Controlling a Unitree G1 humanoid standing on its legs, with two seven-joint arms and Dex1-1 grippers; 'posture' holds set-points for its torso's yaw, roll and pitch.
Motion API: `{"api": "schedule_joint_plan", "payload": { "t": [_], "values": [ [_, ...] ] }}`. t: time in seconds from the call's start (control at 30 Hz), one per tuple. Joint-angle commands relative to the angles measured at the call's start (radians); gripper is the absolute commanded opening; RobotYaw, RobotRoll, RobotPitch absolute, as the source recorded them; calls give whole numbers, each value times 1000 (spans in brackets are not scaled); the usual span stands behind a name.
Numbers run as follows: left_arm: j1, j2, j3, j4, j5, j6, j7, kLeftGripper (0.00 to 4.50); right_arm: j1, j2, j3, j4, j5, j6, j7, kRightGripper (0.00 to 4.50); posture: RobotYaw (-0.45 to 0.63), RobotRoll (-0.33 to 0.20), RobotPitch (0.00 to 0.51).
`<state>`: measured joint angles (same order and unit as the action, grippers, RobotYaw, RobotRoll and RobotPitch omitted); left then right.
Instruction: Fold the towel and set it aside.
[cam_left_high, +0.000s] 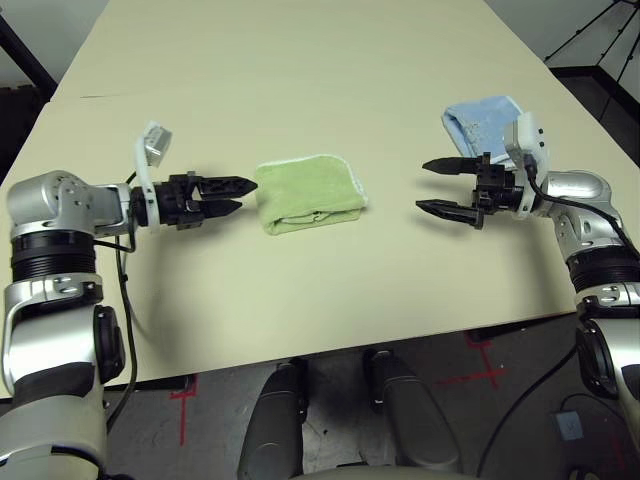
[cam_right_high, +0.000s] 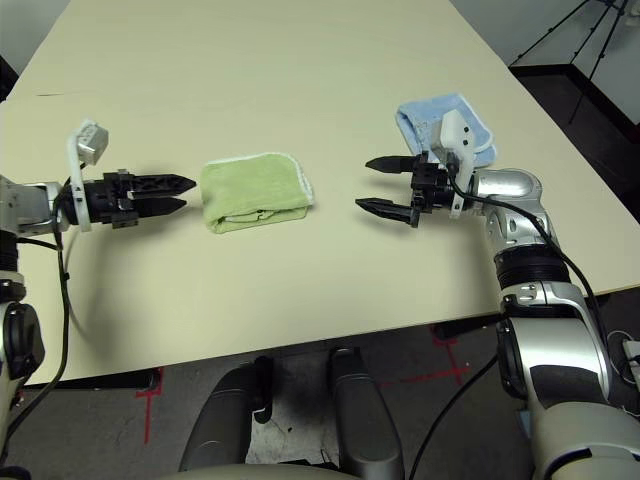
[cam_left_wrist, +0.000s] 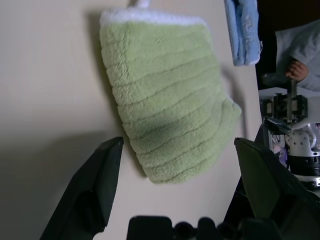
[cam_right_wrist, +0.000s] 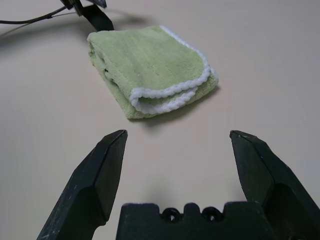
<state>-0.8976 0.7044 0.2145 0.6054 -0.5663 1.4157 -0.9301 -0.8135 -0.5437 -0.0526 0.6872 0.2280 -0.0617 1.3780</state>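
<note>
The towel (cam_left_high: 308, 193) lies folded into a small thick light green packet with white edging, near the middle of the table (cam_left_high: 300, 80). My left gripper (cam_left_high: 245, 195) is open just left of it, with its fingertips almost at the towel's left edge and holding nothing. In the left wrist view the towel (cam_left_wrist: 170, 115) sits just ahead of the spread black fingers (cam_left_wrist: 95, 185). My right gripper (cam_left_high: 422, 187) is open a short way to the right of the towel and also holds nothing. The right wrist view shows the towel (cam_right_wrist: 150, 70) lying beyond the wide-apart fingers (cam_right_wrist: 100, 175).
A folded light-blue cloth (cam_left_high: 485, 125) lies at the table's right side, just behind my right wrist. The table's front edge (cam_left_high: 330, 345) runs close below both arms. Tripod legs (cam_left_high: 600, 35) stand off the table at the far right. A person's hand (cam_left_wrist: 299, 70) appears past the table.
</note>
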Motion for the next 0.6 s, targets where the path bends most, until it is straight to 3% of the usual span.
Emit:
{"api": "schedule_joint_plan", "payload": {
  "t": [0.03, 0.6],
  "values": [
    [-6, -14, -27, 12, 26, -49, 35, 4500, 18, -5, 2, -21, 14, 1, -2, 4458, -70, 0, 195],
    [-84, -187, -1, 93, 30, -161, 143, 4500, 32, -5, -1, -38, 23, -5, -2, 4458, -75, 0, 200]
  ]
}}
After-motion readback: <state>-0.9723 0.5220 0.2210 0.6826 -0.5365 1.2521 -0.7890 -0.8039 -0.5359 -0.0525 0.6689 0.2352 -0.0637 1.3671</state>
